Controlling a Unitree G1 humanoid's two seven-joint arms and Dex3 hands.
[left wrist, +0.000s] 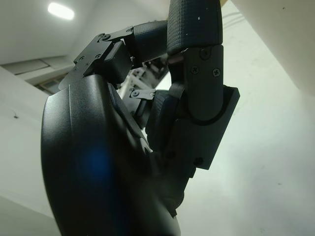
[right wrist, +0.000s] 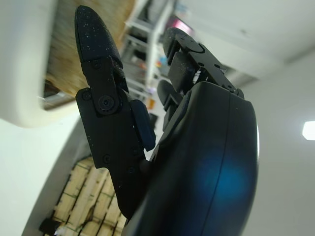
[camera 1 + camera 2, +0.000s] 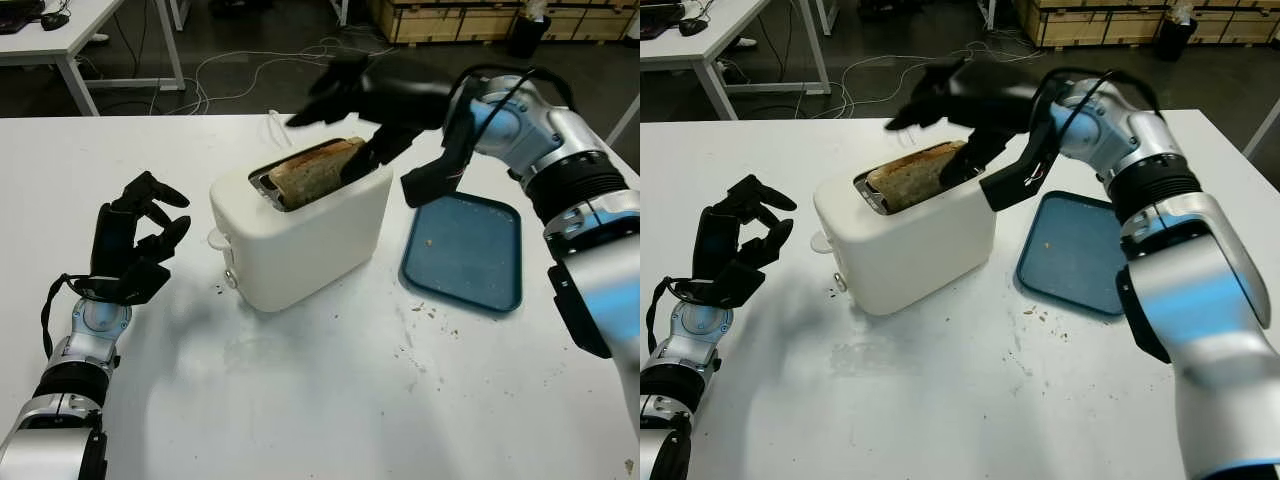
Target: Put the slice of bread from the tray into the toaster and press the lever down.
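While the right hand (image 3: 345, 95) hovers open just above the toaster (image 3: 300, 230), the bread (image 3: 315, 170) sits in the slot beneath its thumb. Tray (image 3: 465, 250) emptied. Lever not yet pressed, apparently. Left hand (image 3: 135, 240) curled, idle, holding nothing, well apart.

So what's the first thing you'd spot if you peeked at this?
The white toaster in the middle of the table, with a slice of bread sticking out of its slot. The right hand is over it, one finger reaching down beside the bread. A blue tray lies to the toaster's right.
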